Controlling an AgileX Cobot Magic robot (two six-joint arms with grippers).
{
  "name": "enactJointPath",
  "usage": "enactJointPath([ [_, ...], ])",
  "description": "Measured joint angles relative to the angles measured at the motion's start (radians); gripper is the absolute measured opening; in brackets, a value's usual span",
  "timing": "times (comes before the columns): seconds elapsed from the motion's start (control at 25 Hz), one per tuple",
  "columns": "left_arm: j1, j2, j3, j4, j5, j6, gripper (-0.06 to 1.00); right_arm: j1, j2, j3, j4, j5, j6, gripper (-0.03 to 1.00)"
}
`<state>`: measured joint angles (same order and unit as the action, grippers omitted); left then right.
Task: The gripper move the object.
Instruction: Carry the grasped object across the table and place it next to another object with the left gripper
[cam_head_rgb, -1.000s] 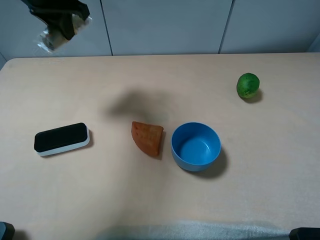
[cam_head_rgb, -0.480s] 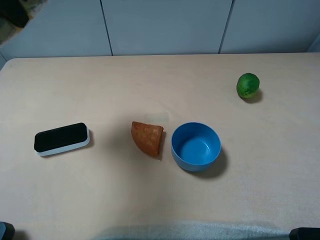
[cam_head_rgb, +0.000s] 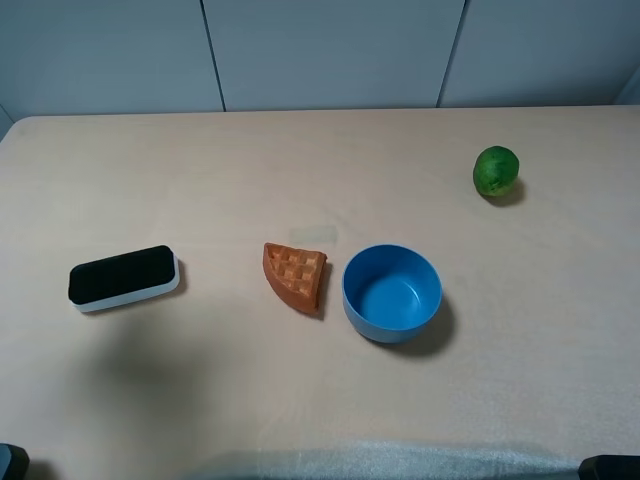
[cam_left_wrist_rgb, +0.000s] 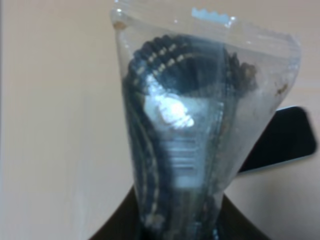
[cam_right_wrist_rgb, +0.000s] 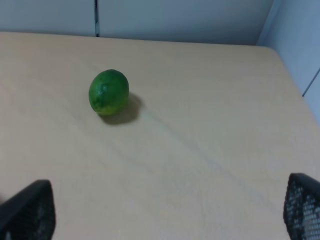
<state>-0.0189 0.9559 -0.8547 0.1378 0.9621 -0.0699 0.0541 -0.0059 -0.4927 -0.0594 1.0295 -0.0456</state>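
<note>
Clearly crinkled, the clear packet (cam_left_wrist_rgb: 200, 125) shows dark beaded contents.

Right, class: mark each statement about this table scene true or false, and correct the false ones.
1. The waffle wedge lies in the blue bowl. False: it lies on the table, beside the bowl.
2. The blue bowl is empty. True.
3. The clear plastic packet rests on the table. False: the left gripper holds it up before the left wrist camera.
4. The lime touches the eraser. False: they lie far apart.
5. The right gripper holds nothing. True.
</note>
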Motion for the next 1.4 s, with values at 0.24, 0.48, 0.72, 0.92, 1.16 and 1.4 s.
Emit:
enactJointPath([
  [0.24, 0.080, -0.158, 0.143, 0.001, -0.005, -0.025, 0.26, 0.000, 0.000, 0.000, 0.000, 0.000, 0.000, 0.69],
  [0.48, 0.087, -0.233, 0.231, 0.000, -0.054, -0.026, 0.26, 0.000, 0.000, 0.000, 0.000, 0.000, 0.000, 0.69],
  [0.72, 0.087, -0.242, 0.266, -0.005, -0.136, -0.026, 0.26, 0.000, 0.000, 0.000, 0.000, 0.000, 0.000, 0.69],
  [0.92, 0.087, -0.171, 0.266, -0.005, -0.158, -0.029, 0.26, 0.000, 0.000, 0.000, 0.000, 0.000, 0.000, 0.69],
  [1.16, 0.087, 0.024, 0.256, -0.007, -0.192, -0.039, 0.26, 0.000, 0.000, 0.000, 0.000, 0.000, 0.000, 0.69],
  [1.4, 0.087, 0.260, 0.190, 0.018, -0.242, -0.047, 0.25, 0.000, 0.000, 0.000, 0.000, 0.000, 0.000, 0.69],
])
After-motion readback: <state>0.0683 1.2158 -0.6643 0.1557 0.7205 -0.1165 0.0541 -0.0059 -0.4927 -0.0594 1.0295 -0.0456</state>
